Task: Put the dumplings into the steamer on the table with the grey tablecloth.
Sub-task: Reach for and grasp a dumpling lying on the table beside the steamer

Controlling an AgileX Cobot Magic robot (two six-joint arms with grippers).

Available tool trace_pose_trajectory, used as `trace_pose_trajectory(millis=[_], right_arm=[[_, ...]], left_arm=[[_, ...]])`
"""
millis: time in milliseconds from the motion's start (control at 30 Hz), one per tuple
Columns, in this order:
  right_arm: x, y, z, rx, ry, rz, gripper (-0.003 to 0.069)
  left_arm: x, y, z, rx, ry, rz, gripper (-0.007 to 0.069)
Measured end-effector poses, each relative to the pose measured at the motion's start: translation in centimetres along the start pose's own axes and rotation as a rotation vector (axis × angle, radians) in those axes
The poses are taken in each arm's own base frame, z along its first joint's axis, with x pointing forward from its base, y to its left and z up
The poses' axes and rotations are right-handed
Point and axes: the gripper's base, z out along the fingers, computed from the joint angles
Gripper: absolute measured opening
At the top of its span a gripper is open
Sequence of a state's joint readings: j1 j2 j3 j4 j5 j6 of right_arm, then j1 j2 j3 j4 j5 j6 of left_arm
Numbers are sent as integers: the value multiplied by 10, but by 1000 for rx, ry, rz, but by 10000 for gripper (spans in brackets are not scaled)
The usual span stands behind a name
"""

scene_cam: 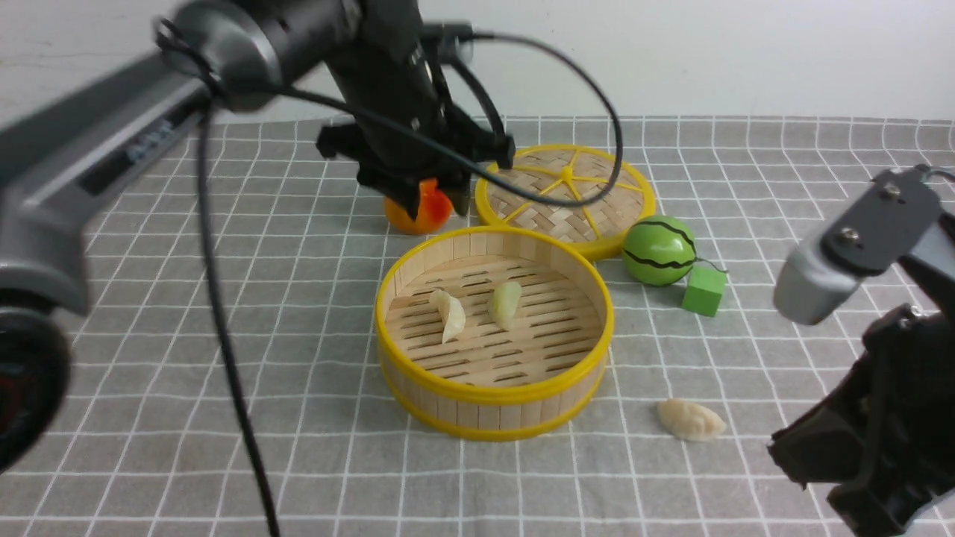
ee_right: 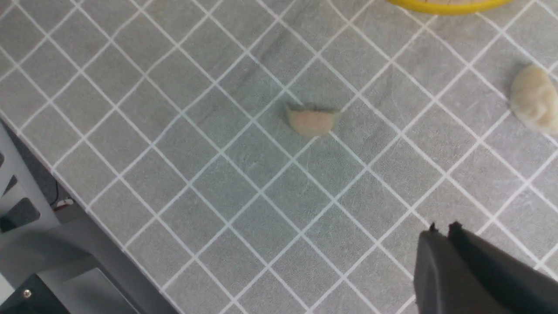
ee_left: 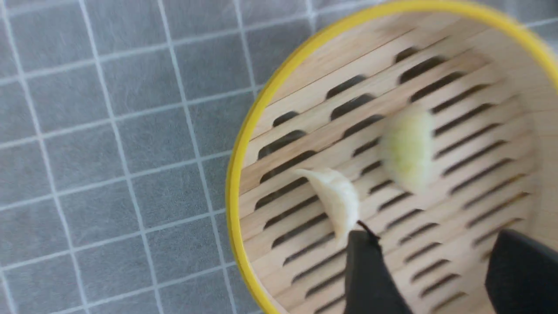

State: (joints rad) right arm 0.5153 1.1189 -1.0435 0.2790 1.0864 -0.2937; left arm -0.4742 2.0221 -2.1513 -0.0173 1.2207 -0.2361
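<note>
Two dumplings already lie on the slatted floor of the steamer (scene_cam: 494,418), which stands in the middle of the tabletop (scene_cam: 149,418) on the grey tablecloth (scene_cam: 313,298). They are a cream dumpling (scene_cam: 448,315) and, just beside it but apart, a greenish dumpling (scene_cam: 505,303).

A third, pale dumpling (scene_cam: 691,420) rests on the cloth near the steamer's right front, outside the rim. The right wrist view also shows a pinkish dumpling (ee_right: 311,121) lying alone on the cloth, well apart from the pale one (ee_right: 534,98). The front view does not show it.

The left end effector (ee_left: 438,244) hangs over the steamer's rear part. It is released, its two dark fingers (ee_left: 370,274) spread wide with nothing between them, and both fingertips are high above the cream dumpling (ee_left: 338,200). That view is blurred.

The right end effector (ee_right: 444,231) hovers above bare cloth at the right front of the tabletop. Its tips are pressed nearly together and grasp nothing.

Behind the steamer the flat woven lid (scene_cam: 567,190) lies on the cloth, its edge close to the steamer's back rim. An orange toy fruit (scene_cam: 421,212) sits left of the lid, partly hidden by the left arm. A watermelon toy (scene_cam: 659,250) stands right of the lid with a green cube (scene_cam: 703,291) just beside it.
</note>
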Motion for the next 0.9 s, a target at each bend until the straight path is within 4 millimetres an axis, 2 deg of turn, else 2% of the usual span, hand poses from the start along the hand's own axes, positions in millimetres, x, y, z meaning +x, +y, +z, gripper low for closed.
trace_pose_trajectory(millis=[67,167,233,300,467,600,633,700,733,767,867,900], right_arm=[[-3,4,11,-23,44,-23,-5],[-8,15,29,-52,87,-80,-6],[-11,23,40,-61,104,-124,-6],[-14,30,52,-69,120,-160,-5],[-21,42,87,-96,166,-188,13],[-23,41,109,-100,195,-175,77],[-24,40,116,-98,204,-171,111],[-25,37,134,-88,224,-163,226],[-25,37,135,-88,226,-161,237],[-25,35,148,-79,240,-148,332],[-24,30,172,-55,266,-130,501],[-24,30,174,-51,265,-130,524]], left_arm=[[0,-2,-52,28,-84,21,232],[5,-2,-112,57,-194,40,104],[12,-1,-140,73,-243,45,34],[23,0,-159,93,-259,47,-14],[66,7,-185,115,-220,61,-14],[101,16,-185,100,-154,70,-14],[112,18,-186,96,-139,71,-14],[139,25,-188,90,-111,81,-14],[141,25,-189,89,-109,81,-14],[157,30,-191,86,-97,90,-14],[183,36,-194,79,-87,106,-14],[186,37,-196,80,-93,108,-14]])
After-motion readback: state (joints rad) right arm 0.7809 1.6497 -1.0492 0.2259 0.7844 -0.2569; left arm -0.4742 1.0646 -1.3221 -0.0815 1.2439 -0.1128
